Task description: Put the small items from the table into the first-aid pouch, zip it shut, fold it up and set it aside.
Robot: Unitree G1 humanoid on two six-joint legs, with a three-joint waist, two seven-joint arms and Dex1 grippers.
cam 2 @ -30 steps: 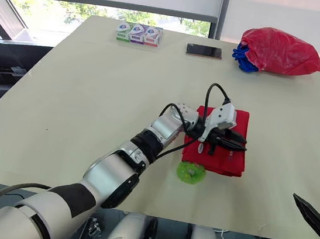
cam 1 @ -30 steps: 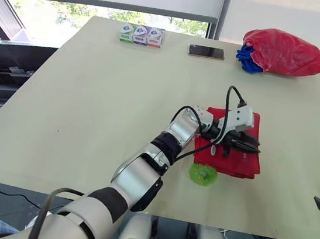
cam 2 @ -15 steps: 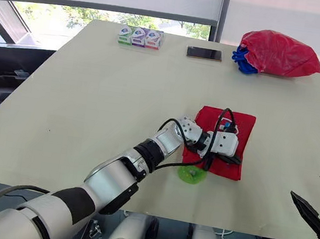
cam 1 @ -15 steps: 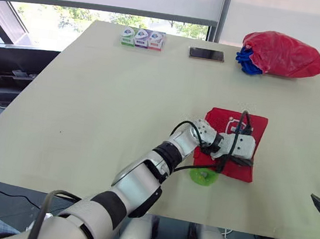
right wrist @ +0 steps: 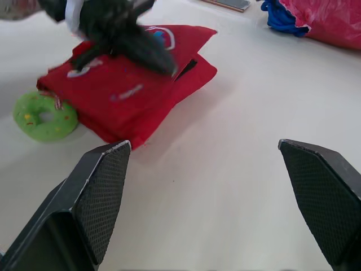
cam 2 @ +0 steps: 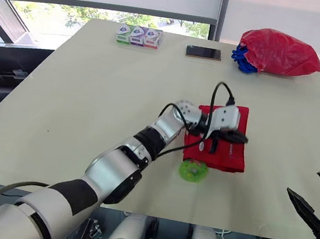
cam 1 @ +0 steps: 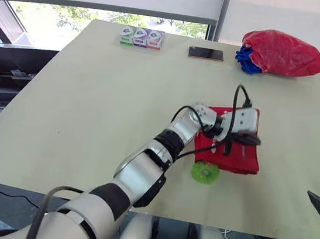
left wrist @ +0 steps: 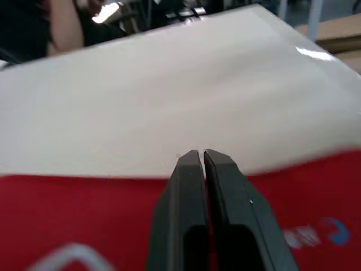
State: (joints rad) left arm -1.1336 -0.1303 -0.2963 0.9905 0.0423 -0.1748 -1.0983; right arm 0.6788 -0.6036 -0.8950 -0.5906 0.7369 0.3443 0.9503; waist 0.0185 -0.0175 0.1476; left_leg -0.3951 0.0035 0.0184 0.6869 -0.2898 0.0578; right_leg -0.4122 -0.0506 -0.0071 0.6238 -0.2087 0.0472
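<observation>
Right end effector [cam 2: 314,202] is spread wide off the tabletop's [cam 1: 105,89] near right corner. A green ring [cam 1: 204,173] lies by the near edge, and just beyond it sits the doubled-over red pouch [cam 1: 243,157]. Over it hovers the left end effector [left wrist: 201,158], fingers pressed together. The fabric looks soft, light and floppy, so pinch a folded edge.

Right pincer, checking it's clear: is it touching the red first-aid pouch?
Apart. The right wrist view shows bare table between the open right pincer and the first-aid pouch.

Left gripper [cam 1: 250,139] over the red first-aid pouch [cam 1: 238,159] on the pale surface [cam 1: 92,99]; green ring toy [cam 1: 205,173] just beside the pouch's near edge.
</observation>
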